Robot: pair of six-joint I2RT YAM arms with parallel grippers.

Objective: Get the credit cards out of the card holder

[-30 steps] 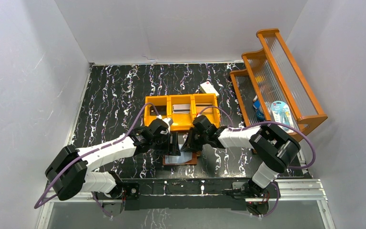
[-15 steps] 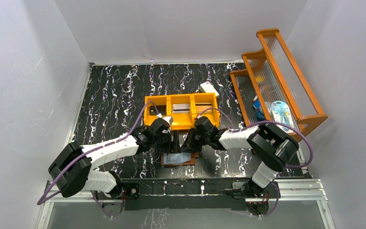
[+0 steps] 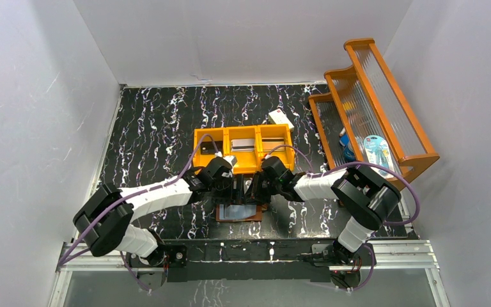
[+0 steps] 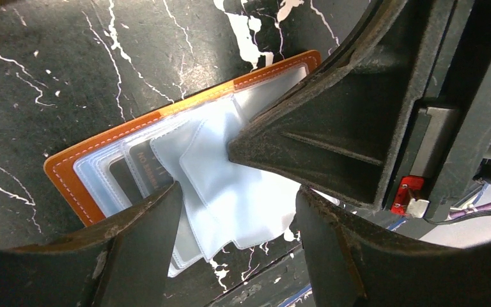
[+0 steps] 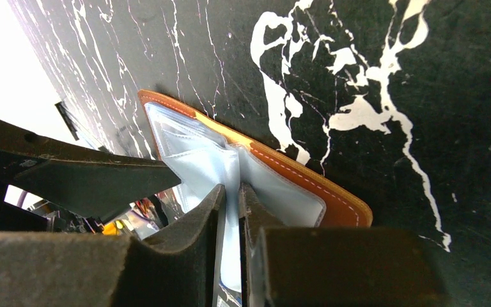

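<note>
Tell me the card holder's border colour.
The card holder is orange-brown with pale stitching; clearest in left wrist view.

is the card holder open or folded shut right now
Open: the card holder lies spread flat, brown cover down, its clear sleeves fanned out, the right hand pinching one.

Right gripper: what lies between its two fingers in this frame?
A clear plastic sleeve of the open card holder stands up from it, pinched in the right gripper. The right wrist view shows it plainly.
</note>
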